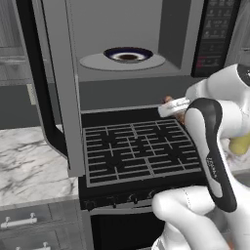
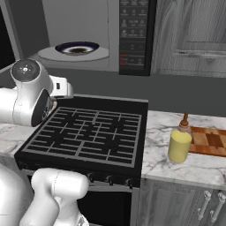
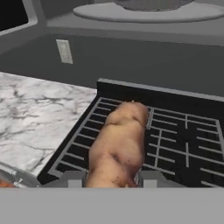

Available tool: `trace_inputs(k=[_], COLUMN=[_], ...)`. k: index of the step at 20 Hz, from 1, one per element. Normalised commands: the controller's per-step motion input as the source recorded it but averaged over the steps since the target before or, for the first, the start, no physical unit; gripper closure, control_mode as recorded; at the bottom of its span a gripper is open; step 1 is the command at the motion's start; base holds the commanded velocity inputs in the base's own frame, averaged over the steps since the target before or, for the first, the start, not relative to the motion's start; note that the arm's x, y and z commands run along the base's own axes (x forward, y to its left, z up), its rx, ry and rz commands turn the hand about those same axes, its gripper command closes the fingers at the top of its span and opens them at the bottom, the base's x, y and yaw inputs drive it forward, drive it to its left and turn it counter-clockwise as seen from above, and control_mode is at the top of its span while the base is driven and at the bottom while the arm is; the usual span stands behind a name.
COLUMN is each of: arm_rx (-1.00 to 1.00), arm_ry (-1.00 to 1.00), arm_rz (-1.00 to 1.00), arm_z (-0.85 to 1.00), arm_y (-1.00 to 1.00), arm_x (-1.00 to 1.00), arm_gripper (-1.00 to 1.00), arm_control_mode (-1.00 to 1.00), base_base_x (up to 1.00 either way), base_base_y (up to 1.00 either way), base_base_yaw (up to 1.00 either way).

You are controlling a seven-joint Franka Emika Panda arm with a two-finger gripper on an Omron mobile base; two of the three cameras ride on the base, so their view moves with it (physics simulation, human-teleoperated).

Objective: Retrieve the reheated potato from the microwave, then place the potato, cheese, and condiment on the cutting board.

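Above the stove: your jaws pinch the potato.
Microwave: door open, plate inside.
Tabletop: condiment touching cutting board.

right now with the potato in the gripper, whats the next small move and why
Probably carry the potato rightward over the stove toward the cutting board. The gripper is shut on it, already out of the open microwave and above the burner grates, while the board sits on the counter past the condiment.
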Motion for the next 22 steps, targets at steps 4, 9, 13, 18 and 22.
trace_inputs(k=[4, 9, 13, 18, 22], arm_rx=[0.00, 0.07, 0.02, -0.01, 0.00], arm_ry=[0.04, 0.00, 0.00, 0.01, 0.00], arm_rz=[-0.10, -0.04, -0.05, -0.02, 0.00], arm_z=[-0.65, -0.54, -0.28, -0.07, 0.00], arm_y=[-0.08, -0.01, 0.00, 0.00, 0.00], arm_x=[0.11, 0.23, 0.23, 0.07, 0.00], arm_gripper=[1.00, 1.00, 1.00, 1.00, 1.00], arm_control_mode=[-1.00, -1.00, -1.00, -1.00, -1.00], base_base_x=[0.00, 0.00, 0.00, 0.00, 0.00], base_base_y=[0.00, 0.00, 0.00, 0.00, 0.00], base_base_yaw=[0.00, 0.00, 0.00, 0.00, 0.00])
